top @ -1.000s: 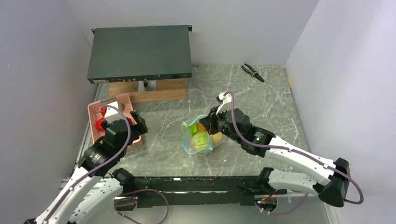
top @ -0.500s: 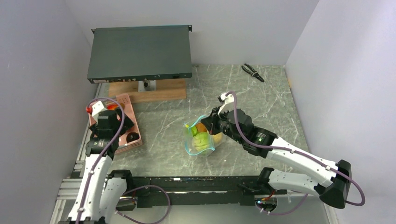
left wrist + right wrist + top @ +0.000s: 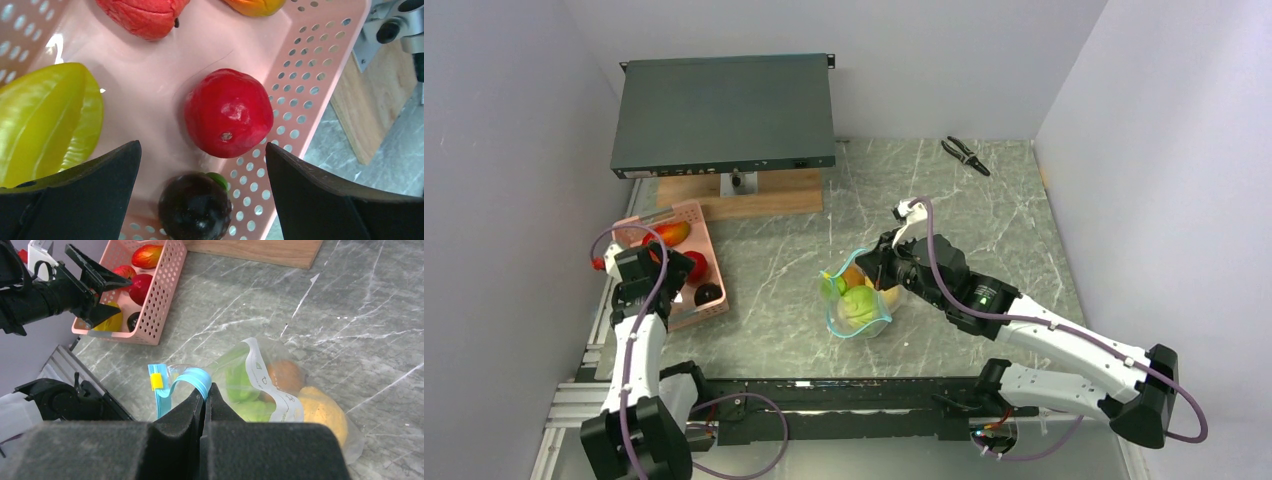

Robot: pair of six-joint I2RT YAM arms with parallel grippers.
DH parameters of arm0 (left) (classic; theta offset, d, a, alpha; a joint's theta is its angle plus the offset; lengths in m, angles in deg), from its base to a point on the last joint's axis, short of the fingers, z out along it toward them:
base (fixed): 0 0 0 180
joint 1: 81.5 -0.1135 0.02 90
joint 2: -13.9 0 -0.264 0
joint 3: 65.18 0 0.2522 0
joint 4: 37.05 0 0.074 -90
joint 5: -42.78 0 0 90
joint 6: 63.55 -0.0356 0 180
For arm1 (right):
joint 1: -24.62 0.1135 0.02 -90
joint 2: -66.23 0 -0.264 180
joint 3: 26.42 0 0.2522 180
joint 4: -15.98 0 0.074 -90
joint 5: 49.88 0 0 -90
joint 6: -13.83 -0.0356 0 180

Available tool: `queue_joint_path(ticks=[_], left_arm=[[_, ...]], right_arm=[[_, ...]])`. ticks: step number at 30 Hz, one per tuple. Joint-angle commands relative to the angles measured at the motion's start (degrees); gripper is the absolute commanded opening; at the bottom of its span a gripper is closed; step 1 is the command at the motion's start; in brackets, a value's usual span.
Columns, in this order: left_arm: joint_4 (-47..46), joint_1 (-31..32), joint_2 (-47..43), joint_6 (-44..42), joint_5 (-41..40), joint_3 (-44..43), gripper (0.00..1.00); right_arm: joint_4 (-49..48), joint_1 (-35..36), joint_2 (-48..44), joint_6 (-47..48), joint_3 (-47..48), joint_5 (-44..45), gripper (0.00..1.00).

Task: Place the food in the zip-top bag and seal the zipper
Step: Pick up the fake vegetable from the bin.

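Pink perforated plastic fills the view under my left fingers [image 3: 202, 145]. They hang spread wide over the basket [image 3: 300, 85] and grip nothing. Below the gap between them sit a red fruit [image 3: 227, 112] and, just beside it, a dark purple fruit [image 3: 195, 207], both close to the basket's wall. A yellow starfruit [image 3: 45, 115] lies partly hidden under one finger, and a wrinkled red piece [image 3: 142, 15] and an orange piece [image 3: 255, 4] lie at the far end. That wall stands between these fruits and the grey marble counter [image 3: 984, 230].

My right fingers [image 3: 205, 395] are pressed together on the teal zipper [image 3: 192, 376] of the zip-top bag [image 3: 262, 367]. The bag sits mid-counter, well apart from the basket, with its mouth open. Green food [image 3: 235, 385], orange-brown food [image 3: 286, 376] and yellow food [image 3: 322, 415] lie inside it.

Beyond the basket, a dark flat case [image 3: 724, 110] rests on a wooden block [image 3: 754, 195]. Pliers [image 3: 965, 155] lie near the counter's far edge.
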Motion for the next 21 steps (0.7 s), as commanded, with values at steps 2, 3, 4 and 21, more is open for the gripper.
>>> queue_joint_path(ticks=[2,3,4,21], left_arm=[[-11.8,-0.4,3.3,4.2,4.2,1.1,1.0],[-12.9,-0.4,4.6,4.1,5.1,1.1,1.0],[-13.2,-0.4,6.1,4.1,6.0,1.0,1.0],[-13.5,-1.5,12.8,6.9,9.0,2.1,0.83]], right_arm=[[-4.2,-0.2,0.4,1.2,0.5,0.5,0.0],[-4.3,-0.3,0.7,1.2,0.5,0.5,0.0],[-4.5,-0.3,0.9,1.2,0.5,0.4,0.0],[-4.6,-0.6,0.7,1.0,0.3,0.0,0.0]])
